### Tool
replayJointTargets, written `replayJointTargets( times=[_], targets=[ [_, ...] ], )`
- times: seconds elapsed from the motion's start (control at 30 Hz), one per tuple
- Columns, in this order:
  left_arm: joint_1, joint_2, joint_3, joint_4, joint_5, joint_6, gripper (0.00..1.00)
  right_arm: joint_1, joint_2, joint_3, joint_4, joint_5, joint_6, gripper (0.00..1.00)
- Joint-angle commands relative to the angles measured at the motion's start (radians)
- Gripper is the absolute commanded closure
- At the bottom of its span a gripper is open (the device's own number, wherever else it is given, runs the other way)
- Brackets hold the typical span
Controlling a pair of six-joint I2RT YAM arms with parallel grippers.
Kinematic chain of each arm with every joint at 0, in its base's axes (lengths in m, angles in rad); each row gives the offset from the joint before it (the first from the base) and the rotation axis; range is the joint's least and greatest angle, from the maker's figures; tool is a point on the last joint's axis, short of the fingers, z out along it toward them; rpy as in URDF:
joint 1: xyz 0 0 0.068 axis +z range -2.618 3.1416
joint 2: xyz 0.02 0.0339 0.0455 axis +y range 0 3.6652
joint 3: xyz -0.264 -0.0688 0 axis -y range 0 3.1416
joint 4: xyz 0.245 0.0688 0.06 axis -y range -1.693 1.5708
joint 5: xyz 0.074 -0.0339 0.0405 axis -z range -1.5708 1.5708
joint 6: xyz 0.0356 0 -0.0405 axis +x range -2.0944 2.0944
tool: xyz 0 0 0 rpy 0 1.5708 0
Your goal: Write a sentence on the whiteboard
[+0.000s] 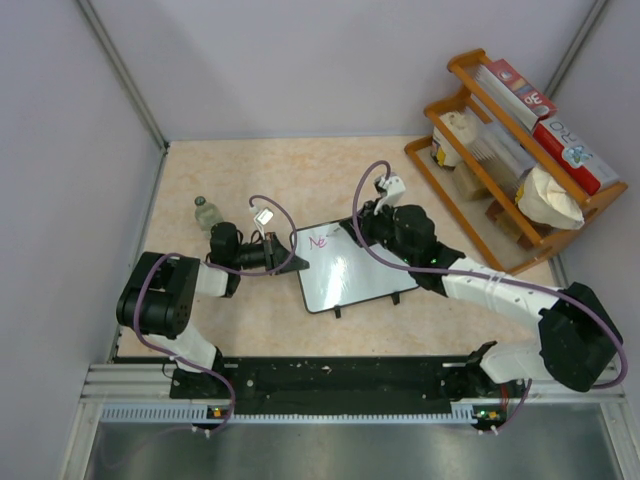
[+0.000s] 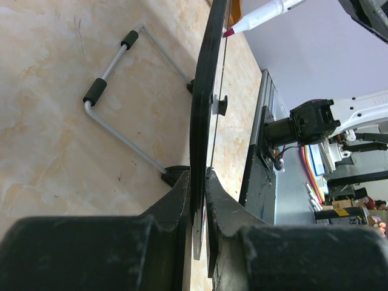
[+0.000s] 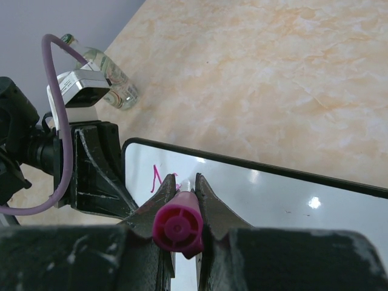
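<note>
- Clamping the whiteboard (image 1: pixel 355 275) by its left frame edge, the left gripper (image 2: pixel 199 176) holds it near the worktop's middle.
- The right gripper (image 3: pixel 185 185) pinches a pink marker (image 3: pixel 177 225), tip on the board beside the sentence (image 3: pixel 160 177), only "Ne" so far.
- The board looks light, stiff and slippery; its frame seems the safest hold.
- The wooden rack (image 1: pixel 460 207) at the far right corner holds boxes and bags.

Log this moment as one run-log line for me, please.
left jaws: shut on whiteboard edge | right jaws: shut on marker, tip at whiteboard | sentence: just begun, pink
</note>
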Motion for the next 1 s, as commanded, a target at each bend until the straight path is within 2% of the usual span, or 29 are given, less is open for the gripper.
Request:
replayJointTargets(
  times=[0.0, 0.7, 0.97],
  targets=[
    [0.001, 0.01, -0.01, 0.019, -0.009, 0.009, 1.0, -0.007, 0.006, 0.026, 0.029, 0.003, 0.01, 1.0],
    [0.001, 0.009, -0.011, 0.02, -0.011, 0.008, 1.0, -0.006, -0.061, -0.086, 0.0, 0.002, 0.016, 1.0],
    [0.001, 0.009, -0.011, 0.022, -0.011, 0.008, 1.0, -0.01, -0.053, -0.06, 0.014, 0.043, 0.019, 1.0]
  ],
)
